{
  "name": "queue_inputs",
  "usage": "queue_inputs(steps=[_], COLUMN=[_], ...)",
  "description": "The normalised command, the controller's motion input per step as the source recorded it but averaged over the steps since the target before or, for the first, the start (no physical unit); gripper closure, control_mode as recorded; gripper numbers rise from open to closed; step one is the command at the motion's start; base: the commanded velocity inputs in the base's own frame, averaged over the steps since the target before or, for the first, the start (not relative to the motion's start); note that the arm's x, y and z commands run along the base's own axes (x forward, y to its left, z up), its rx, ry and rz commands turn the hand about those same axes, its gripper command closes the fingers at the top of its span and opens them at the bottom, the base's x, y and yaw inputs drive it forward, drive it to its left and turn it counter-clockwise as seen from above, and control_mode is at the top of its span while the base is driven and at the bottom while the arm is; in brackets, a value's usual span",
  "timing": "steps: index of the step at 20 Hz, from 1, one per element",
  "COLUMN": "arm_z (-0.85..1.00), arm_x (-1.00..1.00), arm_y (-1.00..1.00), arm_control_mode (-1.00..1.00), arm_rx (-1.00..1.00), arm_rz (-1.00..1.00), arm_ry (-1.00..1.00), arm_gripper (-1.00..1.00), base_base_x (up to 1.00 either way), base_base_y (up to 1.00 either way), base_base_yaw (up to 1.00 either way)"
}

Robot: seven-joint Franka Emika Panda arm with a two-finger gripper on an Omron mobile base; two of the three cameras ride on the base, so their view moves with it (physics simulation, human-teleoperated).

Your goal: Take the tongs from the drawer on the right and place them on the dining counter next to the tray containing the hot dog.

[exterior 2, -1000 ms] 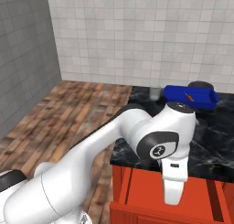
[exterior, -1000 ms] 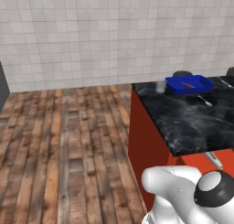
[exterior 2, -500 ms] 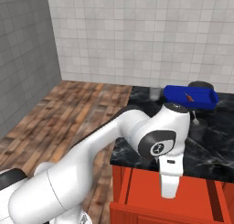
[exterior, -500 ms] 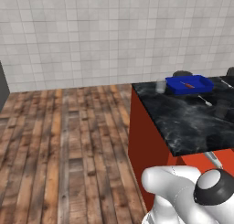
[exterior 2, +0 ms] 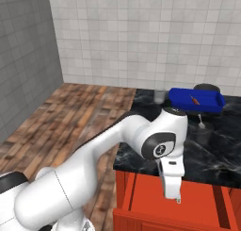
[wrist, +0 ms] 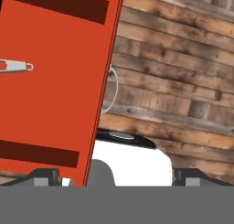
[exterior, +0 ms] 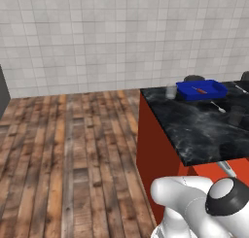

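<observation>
Overhead, the gripper (exterior 2: 172, 195) hung with jaws spread wide and empty above the open drawer (wrist: 55, 90), in which the tongs (wrist: 16, 66) lay flat, while the blue tray (exterior: 202, 90) holding the hot dog (exterior: 199, 90) sat at the far end of the dining counter (exterior: 194, 127).

You're in a home kitchen here: white tiled walls (exterior: 97, 38), wood plank floor (exterior: 58, 149), and a red island with a black marble dining counter (exterior: 204, 130) holding a blue tray (exterior: 202, 90) and a glass (exterior: 170, 91).
</observation>
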Motion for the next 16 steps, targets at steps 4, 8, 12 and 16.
queue_inputs(steps=[4, 8, 12, 16], arm_z=[-0.37, -0.27, -0.24, -0.28], arm_x=[0.03, 0.05, 0.12, 0.11], arm_y=[0.05, 0.00, 0.00, 0.00], arm_control_mode=[-1.00, -1.00, -1.00, -1.00], arm_rx=[0.00, -0.01, -0.01, 0.00], arm_rz=[0.06, 0.10, 0.12, 0.11], arm_ry=[-0.05, 0.01, 0.02, 0.00], arm_gripper=[-1.00, -1.00, -1.00, -1.00], base_base_x=[0.00, 0.00, 0.00, 0.00], base_base_y=[0.00, 0.00, 0.00, 0.00], base_base_yaw=[0.00, 0.00, 0.00, 0.00])
